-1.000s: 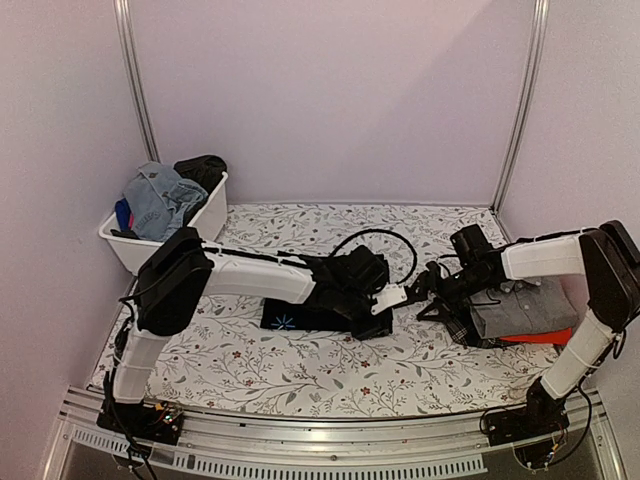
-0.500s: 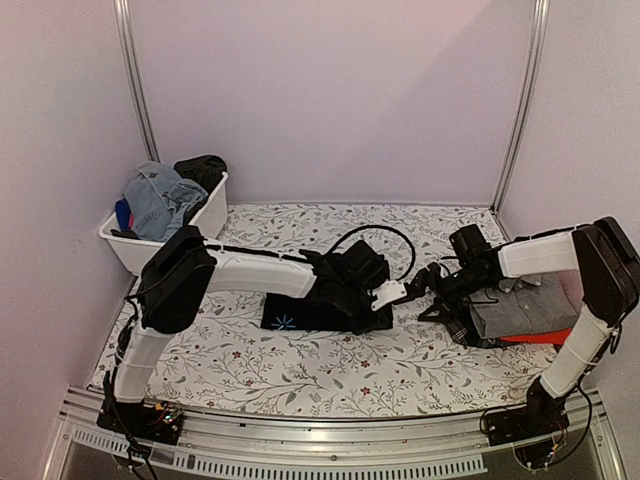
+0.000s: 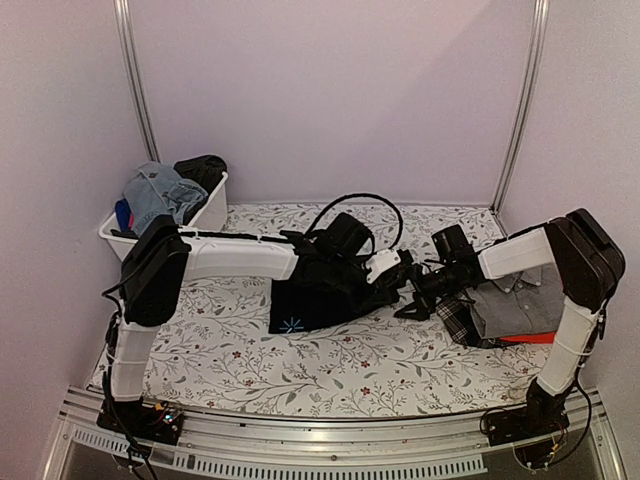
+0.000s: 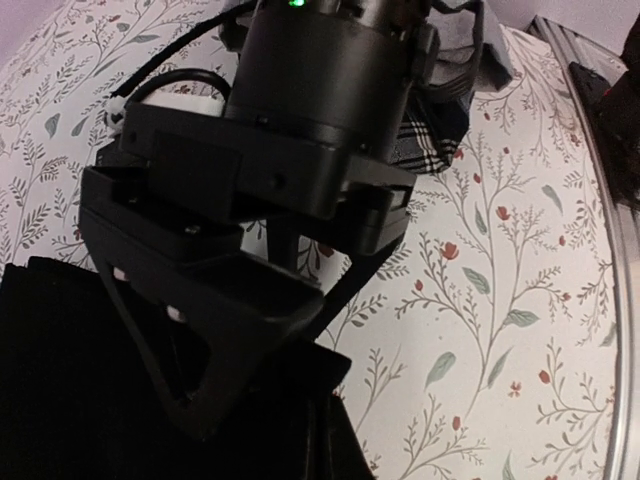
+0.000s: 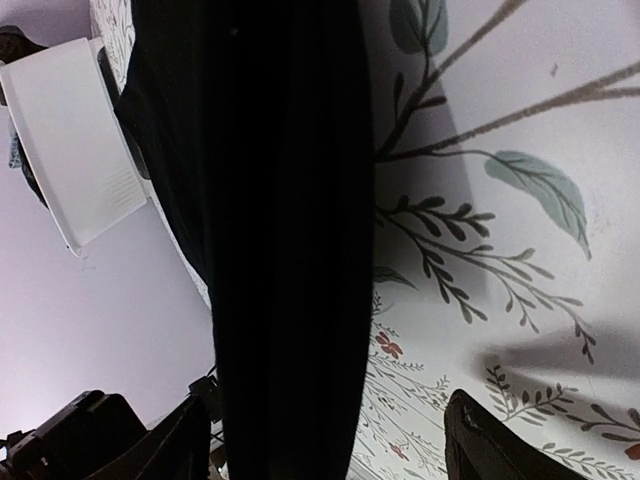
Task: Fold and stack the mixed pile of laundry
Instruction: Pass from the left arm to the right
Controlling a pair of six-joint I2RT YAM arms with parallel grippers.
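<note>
A black garment (image 3: 312,300) with a small blue star print lies mid-table, its right edge lifted. My left gripper (image 3: 385,287) is shut on that raised edge. In the left wrist view its own fingertips are lost in the black cloth (image 4: 90,410). My right gripper (image 3: 408,300) is open right beside it, and the hanging black garment (image 5: 280,200) passes between its fingers (image 5: 485,445). Folded grey shirt (image 3: 520,300), plaid cloth (image 3: 458,322) and red shirt (image 3: 532,338) are stacked at the right. More laundry, denim-blue and black, fills the tub (image 3: 205,222).
The white tub (image 5: 70,150) stands at the back left corner against the wall. The table wears a floral cloth (image 3: 340,365). Both wrists nearly touch above the table's middle, and the right arm's gripper (image 4: 225,340) fills the left wrist view. A black cable (image 3: 350,203) loops over the left wrist.
My left gripper has shut on the black garment's right edge and lifted it up and back. The right gripper moved left toward it and opened wider.
</note>
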